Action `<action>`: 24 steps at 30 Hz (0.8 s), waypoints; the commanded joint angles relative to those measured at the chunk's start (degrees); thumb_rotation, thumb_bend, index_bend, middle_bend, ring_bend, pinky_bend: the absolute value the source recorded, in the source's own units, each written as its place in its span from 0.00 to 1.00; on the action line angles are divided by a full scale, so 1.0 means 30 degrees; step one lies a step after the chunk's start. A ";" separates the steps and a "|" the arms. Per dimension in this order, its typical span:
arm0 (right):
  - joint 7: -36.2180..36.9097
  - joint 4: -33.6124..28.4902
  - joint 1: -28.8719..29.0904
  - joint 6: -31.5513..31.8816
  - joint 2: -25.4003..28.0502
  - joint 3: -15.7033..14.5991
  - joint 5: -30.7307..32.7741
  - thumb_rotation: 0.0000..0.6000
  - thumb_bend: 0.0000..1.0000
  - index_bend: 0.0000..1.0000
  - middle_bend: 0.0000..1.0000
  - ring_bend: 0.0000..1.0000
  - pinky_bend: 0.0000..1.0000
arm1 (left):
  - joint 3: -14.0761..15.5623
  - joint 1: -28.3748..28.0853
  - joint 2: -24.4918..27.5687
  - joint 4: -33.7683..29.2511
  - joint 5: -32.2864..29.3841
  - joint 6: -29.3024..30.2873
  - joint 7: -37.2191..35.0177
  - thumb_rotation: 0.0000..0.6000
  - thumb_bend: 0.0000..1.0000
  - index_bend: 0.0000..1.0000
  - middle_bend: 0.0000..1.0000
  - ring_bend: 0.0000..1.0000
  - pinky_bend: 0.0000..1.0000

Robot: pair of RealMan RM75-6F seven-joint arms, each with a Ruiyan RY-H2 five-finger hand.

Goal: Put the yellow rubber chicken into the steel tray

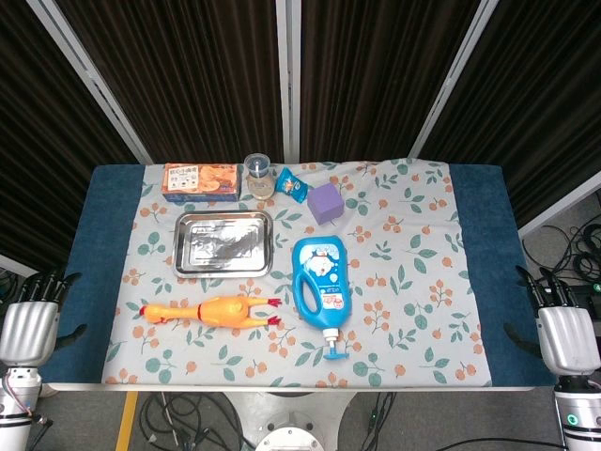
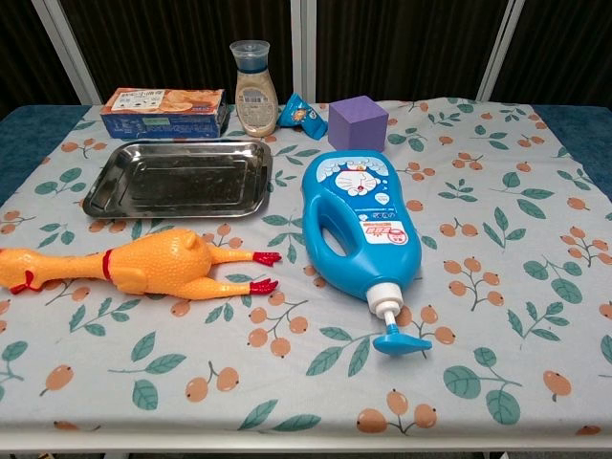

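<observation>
We see the rubber chicken (image 2: 143, 271) lying just in front of the steel tray (image 2: 105, 186), untouched. Both the left hand (image 1: 30, 324) and the right hand (image 1: 563, 331) sit at the table's edges holding nothing; their fingers are in plain sight, held well open.

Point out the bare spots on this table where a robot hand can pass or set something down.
Widest bare cloth lies right of the blue pump bottle and purple cube, out to the table's right edge. The front strip below the rubber chicken is open too. The steel tray is empty. Crowded: the back row of snack box, small bottle and blue packet.
</observation>
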 commanded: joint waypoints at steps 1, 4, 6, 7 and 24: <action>0.0039 0.0019 -0.0031 0.0041 -0.0011 -0.0001 0.0007 1.00 0.14 0.10 0.27 0.09 0.19 | 0.0065 -0.0020 0.0075 -0.0138 -0.0107 -0.0241 0.0009 1.00 0.06 0.24 0.19 0.15 0.17; 0.0110 0.0052 -0.0060 0.0136 0.0012 0.0051 0.0022 1.00 0.14 0.10 0.27 0.09 0.19 | 0.0059 -0.0066 0.0148 -0.0249 -0.0108 -0.0339 -0.0010 1.00 0.06 0.24 0.19 0.15 0.17; 0.0074 0.0085 -0.0051 0.0213 0.0063 0.0139 0.0038 1.00 0.14 0.10 0.27 0.09 0.19 | 0.0142 0.0005 0.0064 -0.0244 0.0123 -0.0144 -0.0093 1.00 0.06 0.24 0.19 0.15 0.17; 0.0052 0.0079 -0.0032 0.0237 0.0094 0.0177 0.0025 1.00 0.14 0.10 0.27 0.09 0.19 | 0.0123 -0.0062 0.0064 -0.0269 0.0232 -0.0157 -0.0146 1.00 0.06 0.24 0.19 0.15 0.17; -0.0012 -0.0091 0.0122 0.0174 0.0469 0.0405 0.0120 1.00 0.14 0.10 0.27 0.09 0.19 | -0.0465 -0.4099 -0.0793 -0.1334 0.1332 -0.4948 -0.0511 1.00 0.06 0.25 0.21 0.16 0.21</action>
